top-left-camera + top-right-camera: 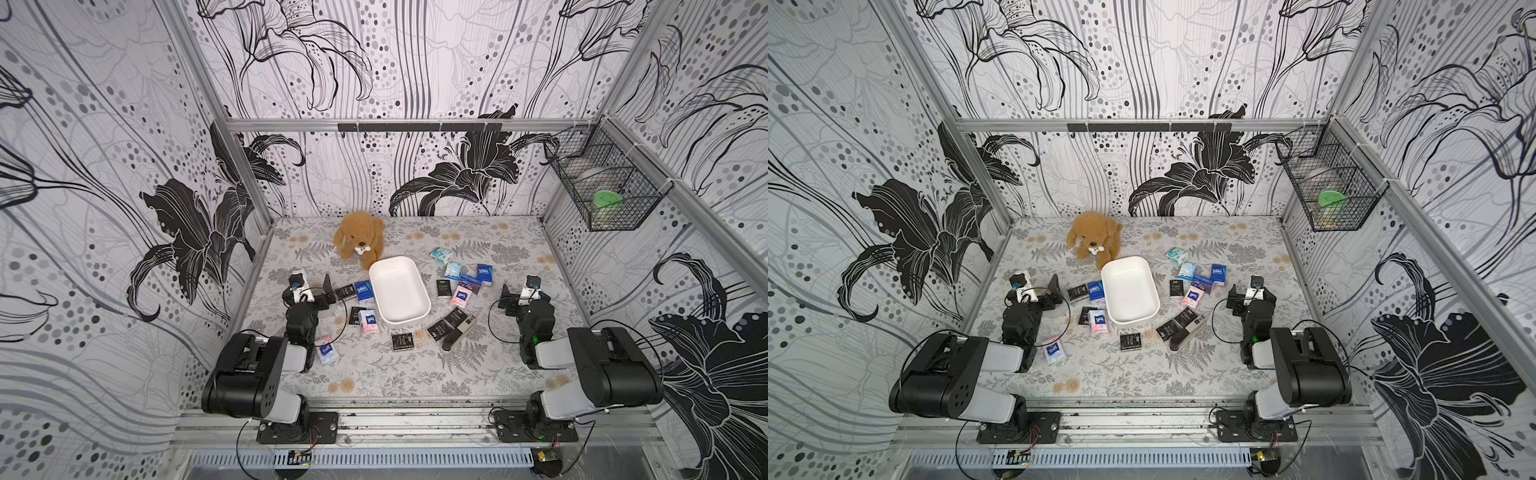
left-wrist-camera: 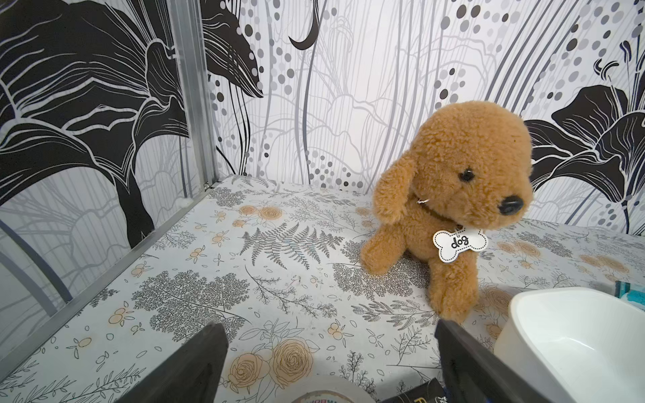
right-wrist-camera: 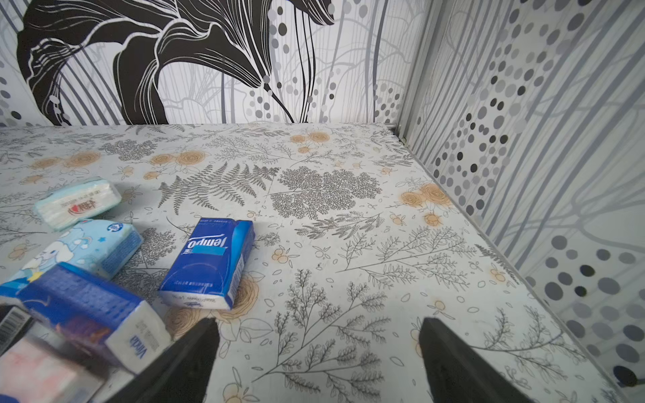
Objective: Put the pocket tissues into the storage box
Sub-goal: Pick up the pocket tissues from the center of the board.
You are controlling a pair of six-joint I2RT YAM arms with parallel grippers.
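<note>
A white box (image 1: 400,291) sits mid-surface (image 1: 374,374). Tissues (image 1: 484,274) lie flat on the surface outside it: a few on its left, more on its right, some in front. The left hand (image 2: 328,324) and right hand (image 3: 318,320) sit low either side, jaws wide apart, holding nothing. A plush dog (image 1: 360,239) sits just behind the box.

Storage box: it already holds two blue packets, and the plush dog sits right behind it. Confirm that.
Wrong on one count: the storage box is empty. Both top views show its bare white inside, with all the pocket tissues lying on the table around it. The plush dog does sit right behind it.
</note>
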